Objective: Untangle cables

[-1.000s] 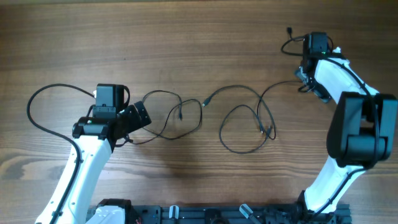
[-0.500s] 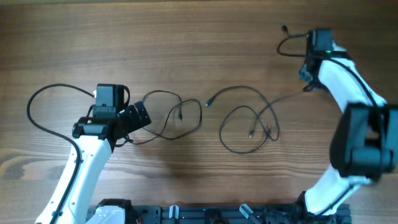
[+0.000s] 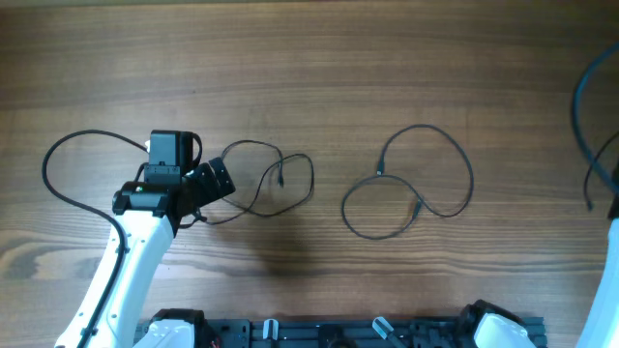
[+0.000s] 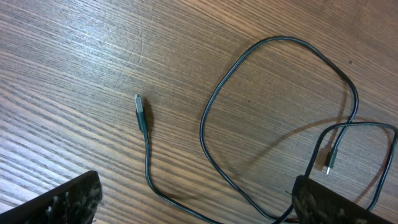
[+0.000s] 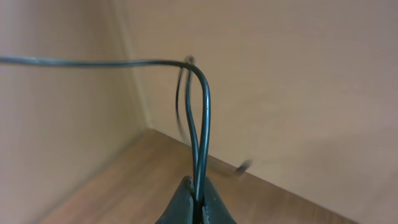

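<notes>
Three thin black cables show. One lies in loose loops [image 3: 290,184] beside my left gripper [image 3: 211,193], which stands open over it. In the left wrist view this cable [image 4: 205,118] runs between the open fingers [image 4: 62,202], and its plug [image 4: 140,107] rests on the wood. A second cable [image 3: 411,184] lies in two linked loops at mid-table, apart from the first. My right gripper [image 5: 198,202] is shut on a doubled strand of the third cable [image 5: 205,106], lifted high and facing a beige wall. That cable hangs blurred at the overhead's right edge [image 3: 583,106].
The wooden table [image 3: 319,68] carries only the cables. The left arm's own thicker black cable [image 3: 58,159] arcs out to the left of it. A black rail [image 3: 338,333] runs along the front edge. A bit of the right arm [image 3: 611,280] shows at the right border.
The right arm swung up and off to the right with a cable, leaving the overhead view. The middle cable was dragged right and now lies apart from the left one. The left arm stayed still.
</notes>
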`<action>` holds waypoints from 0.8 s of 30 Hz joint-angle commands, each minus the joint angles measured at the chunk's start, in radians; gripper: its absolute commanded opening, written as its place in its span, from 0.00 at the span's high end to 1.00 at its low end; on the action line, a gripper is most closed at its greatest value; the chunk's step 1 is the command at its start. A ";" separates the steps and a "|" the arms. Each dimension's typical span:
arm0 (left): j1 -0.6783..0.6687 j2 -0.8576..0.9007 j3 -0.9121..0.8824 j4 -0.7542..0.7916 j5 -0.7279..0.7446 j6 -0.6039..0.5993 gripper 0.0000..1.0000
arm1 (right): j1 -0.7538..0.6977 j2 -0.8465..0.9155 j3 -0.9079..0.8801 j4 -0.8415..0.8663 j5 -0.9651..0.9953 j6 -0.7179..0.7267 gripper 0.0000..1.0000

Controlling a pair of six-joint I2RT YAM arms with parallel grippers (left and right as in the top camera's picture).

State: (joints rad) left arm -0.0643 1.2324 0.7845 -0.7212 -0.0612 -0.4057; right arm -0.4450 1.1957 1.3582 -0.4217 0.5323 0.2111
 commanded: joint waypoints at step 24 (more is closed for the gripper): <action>0.005 0.000 0.000 -0.003 0.009 0.008 0.00 | -0.428 0.592 -0.009 -0.321 -0.816 0.490 0.00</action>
State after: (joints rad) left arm -0.0643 1.2324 0.7845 -0.7261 -0.0608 -0.4057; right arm -1.0061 1.7741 1.3495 -0.7300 -0.1768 0.8684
